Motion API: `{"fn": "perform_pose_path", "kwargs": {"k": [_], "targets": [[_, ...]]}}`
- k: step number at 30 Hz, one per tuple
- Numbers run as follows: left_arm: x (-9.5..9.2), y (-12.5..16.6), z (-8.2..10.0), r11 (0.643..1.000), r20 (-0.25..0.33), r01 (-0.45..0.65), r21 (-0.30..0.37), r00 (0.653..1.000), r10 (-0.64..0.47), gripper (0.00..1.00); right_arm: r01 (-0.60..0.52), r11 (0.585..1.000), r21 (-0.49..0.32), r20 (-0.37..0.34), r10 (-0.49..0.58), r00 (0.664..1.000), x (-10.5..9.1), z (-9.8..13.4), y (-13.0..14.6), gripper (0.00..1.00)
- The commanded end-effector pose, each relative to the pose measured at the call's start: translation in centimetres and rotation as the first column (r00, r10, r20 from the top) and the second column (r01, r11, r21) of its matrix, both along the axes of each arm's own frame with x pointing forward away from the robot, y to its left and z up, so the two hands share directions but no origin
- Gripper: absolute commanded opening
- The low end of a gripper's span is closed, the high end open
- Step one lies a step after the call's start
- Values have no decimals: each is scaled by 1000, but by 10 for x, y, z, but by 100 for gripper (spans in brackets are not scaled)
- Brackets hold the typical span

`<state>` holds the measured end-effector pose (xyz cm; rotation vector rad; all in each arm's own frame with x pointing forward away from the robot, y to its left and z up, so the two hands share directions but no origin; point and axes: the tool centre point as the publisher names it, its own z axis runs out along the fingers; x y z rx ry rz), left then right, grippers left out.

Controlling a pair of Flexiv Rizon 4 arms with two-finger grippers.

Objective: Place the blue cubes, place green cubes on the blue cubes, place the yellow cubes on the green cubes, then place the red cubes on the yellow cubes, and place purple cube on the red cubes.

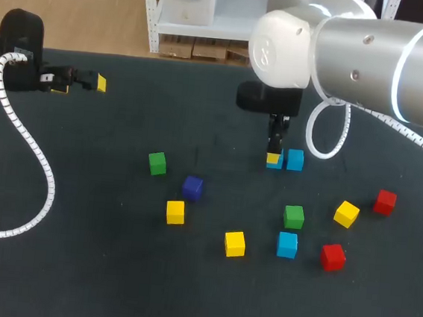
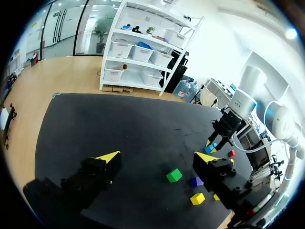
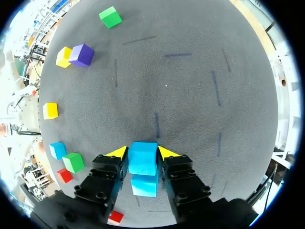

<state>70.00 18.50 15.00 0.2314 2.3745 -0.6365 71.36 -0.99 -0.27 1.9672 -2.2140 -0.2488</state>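
Observation:
My right gripper (image 1: 274, 154) points straight down at mid-table, its fingers pressed on both sides of a blue cube (image 3: 143, 159), which the gripper mostly hides in the head view. A second blue cube (image 1: 295, 160) sits right beside it, and a third blue cube (image 1: 287, 244) lies nearer the front. Two green cubes (image 1: 157, 163) (image 1: 293, 217), three yellow cubes (image 1: 175, 212) (image 1: 235, 244) (image 1: 346, 213), two red cubes (image 1: 386, 201) (image 1: 332, 256) and a purple cube (image 1: 192, 187) lie scattered singly. My left gripper (image 1: 82, 82) hangs open and empty at the far left.
A white coiled cable (image 1: 37, 158) from the left arm trails over the table's left side. The right arm's cable loop (image 1: 326, 132) hangs just right of the paired blue cubes. The dark mat (image 1: 111, 269) is bare at the front left.

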Motion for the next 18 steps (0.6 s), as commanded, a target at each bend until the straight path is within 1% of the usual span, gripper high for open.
{"fn": "perform_pose_path", "kwargs": {"k": [1, 4, 5, 6, 7, 8, 14, 18], "targets": [[0, 0, 0, 1000, 0, 0, 0, 1000, 0, 100, 1, 1000, 1, 0, -1, 1000, 1, -1, 1, 42], [0, 0, 0, 1000, 0, 0, 0, 1000, 0, 100, 3, 1000, 1, 0, -3, 1000, 1, 0, 1, 48], [0, 0, 0, 1000, 0, 0, 0, 1000, 0, 100, 3, 1000, 1, 0, -3, 1000, 1, 0, 1, 55], [0, 0, 0, 1000, 0, 0, 0, 1000, 0, 100, 4, 1000, 1, 0, -4, 1000, 1, 0, 1, 73], [0, 0, 0, 1000, 0, 0, 0, 1000, 0, 100, 5, 1000, 2, 1, -5, 1000, 1, 0, 1, 98], [0, 0, 0, 1000, 0, 0, 0, 1000, 0, 100, 5, 1000, 2, 1, -5, 1000, 1, 0, 1, 100], [0, 0, 0, 1000, 0, 0, 0, 1000, 0, 100, 14, 1000, 4, -1, -14, 1000, 1, 0, 1, 100], [0, 0, 0, 1000, 0, 0, 0, 1000, 0, 100, 29, 1000, 12, 10, -29, 1000, -3, 9, 1, 100]]}}
